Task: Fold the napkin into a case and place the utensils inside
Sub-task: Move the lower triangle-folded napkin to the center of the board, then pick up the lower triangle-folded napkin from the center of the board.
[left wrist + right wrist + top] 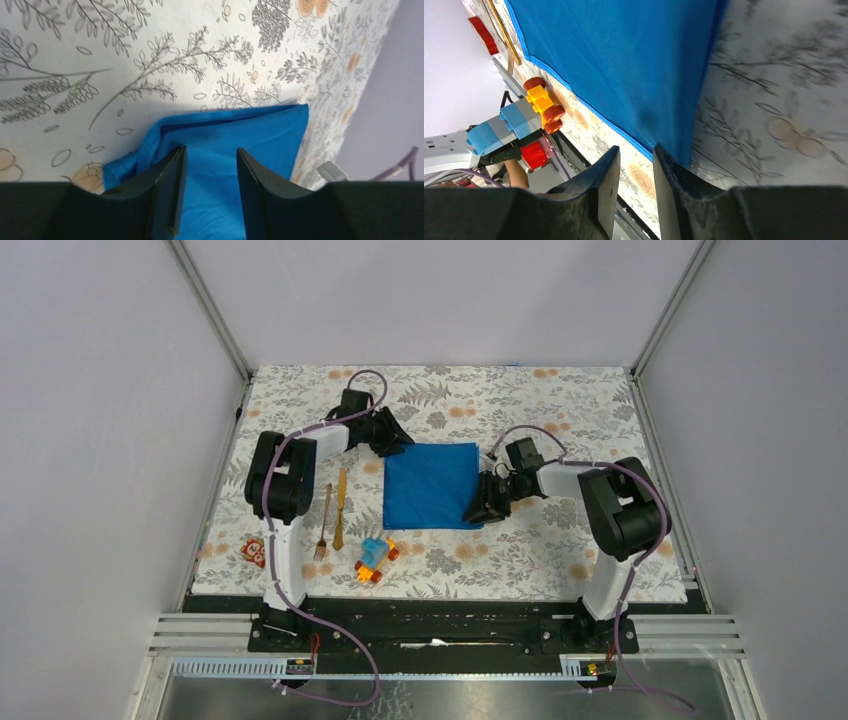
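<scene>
Fork [322, 523] and knife [340, 508] lie parallel, long axes near-to-far, tines nearward, left of napkin [432, 485]. Left gripper [210, 152] and right gripper [636, 152]: jaws parted, gripping nothing.

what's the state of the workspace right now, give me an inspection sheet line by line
surface: floral tablecloth, flat, no spills seen
job's things: blue napkin lying mid-table, rumpled at its far-left corner; fork and knife side by side to its left, not in it
clutter: toy car by the napkin's near-left corner; red patterned block at the left edge
pincers: left pincer open over the far-left corner; right pincer open with a narrow gap, at the near-right corner
cables: purple cables looped along both arms
surroundings: grey walls, metal frame; nothing else seen
</scene>
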Motion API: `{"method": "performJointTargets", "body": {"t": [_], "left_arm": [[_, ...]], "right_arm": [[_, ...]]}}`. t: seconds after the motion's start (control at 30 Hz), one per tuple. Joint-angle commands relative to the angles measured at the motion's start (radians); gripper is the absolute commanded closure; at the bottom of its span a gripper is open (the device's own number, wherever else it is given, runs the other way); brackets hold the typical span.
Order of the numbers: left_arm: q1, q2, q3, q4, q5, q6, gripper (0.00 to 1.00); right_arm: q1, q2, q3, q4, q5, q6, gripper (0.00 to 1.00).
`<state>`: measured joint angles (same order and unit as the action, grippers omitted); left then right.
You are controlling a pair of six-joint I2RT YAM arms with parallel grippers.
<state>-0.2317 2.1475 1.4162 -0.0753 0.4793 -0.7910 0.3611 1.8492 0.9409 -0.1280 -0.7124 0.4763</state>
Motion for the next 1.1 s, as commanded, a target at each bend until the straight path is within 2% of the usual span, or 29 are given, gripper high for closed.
{"method": "performJointTargets", "body": {"t": [0.0, 0.1, 0.2, 0.37, 0.43, 0.57, 0.67, 0.73, 0.87, 0.97, 1.07], "left_arm": [[-0.004, 0.043, 0.066, -0.058, -0.070, 0.068, 0.54], [-0.022, 0.041, 0.055, -0.050, -0.056, 0.049, 0.47], [-0.055, 0.018, 0.045, -0.052, -0.043, 0.049, 0.44], [-0.117, -0.067, 0.042, -0.076, 0.009, 0.081, 0.41], [-0.118, -0.120, 0.034, -0.078, 0.053, 0.092, 0.39], [-0.095, -0.220, 0.028, -0.087, 0.137, 0.102, 0.34], [-0.050, -0.311, -0.005, -0.089, 0.162, 0.109, 0.32], [-0.009, -0.367, -0.037, -0.099, 0.159, 0.124, 0.31], [0.070, -0.470, -0.116, -0.117, 0.168, 0.150, 0.27], [0.112, -0.525, -0.203, -0.056, 0.255, 0.120, 0.24], [0.129, -0.555, -0.231, -0.065, 0.240, 0.157, 0.22]], "right_arm": [[-0.059, -0.057, -0.091, 0.048, 0.087, -0.002, 0.62], [-0.136, -0.072, -0.143, 0.004, 0.174, -0.001, 0.62], [-0.198, -0.097, -0.178, -0.020, 0.218, -0.008, 0.61], [-0.213, -0.199, -0.145, -0.111, 0.293, -0.089, 0.57], [-0.200, -0.277, -0.132, -0.152, 0.327, -0.108, 0.50], [-0.080, -0.404, -0.057, -0.246, 0.488, -0.140, 0.35], [0.079, -0.401, 0.027, -0.310, 0.614, -0.151, 0.25], [0.157, -0.357, 0.078, -0.335, 0.618, -0.135, 0.21], [0.311, -0.228, 0.179, -0.358, 0.629, -0.080, 0.20], [0.387, -0.122, 0.274, -0.413, 0.651, -0.047, 0.20], [0.454, -0.023, 0.372, -0.474, 0.684, -0.027, 0.16]]}}
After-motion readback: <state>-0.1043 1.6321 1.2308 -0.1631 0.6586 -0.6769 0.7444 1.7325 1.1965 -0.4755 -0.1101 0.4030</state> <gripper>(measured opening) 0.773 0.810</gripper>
